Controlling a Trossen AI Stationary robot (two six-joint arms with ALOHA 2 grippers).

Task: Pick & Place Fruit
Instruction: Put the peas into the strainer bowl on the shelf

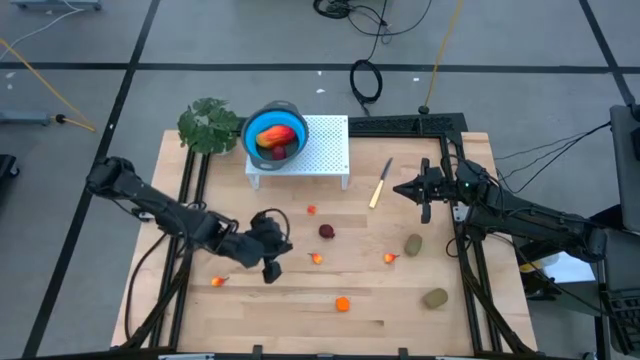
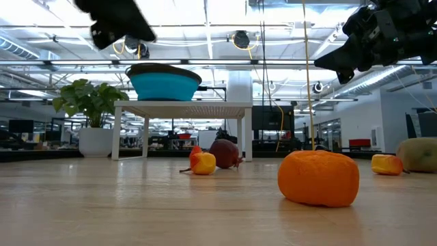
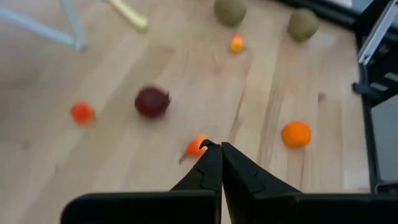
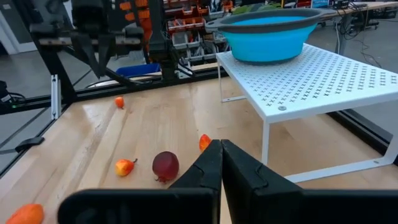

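Note:
A blue bowl stands on a white perforated rack and holds a red-orange piece and a dark red ball. On the table lie another dark red ball, several orange-red bits, an orange ball and two olive ovals. My left gripper is shut and hangs above the table left of the middle, near one bit. My right gripper is shut and raised by the table's right side.
A pale-handled knife lies right of the rack. A green leafy plant stands at the far left, beside the bowl. Black frame rails run along the table's left and right sides. Bare wood shows along the near edge.

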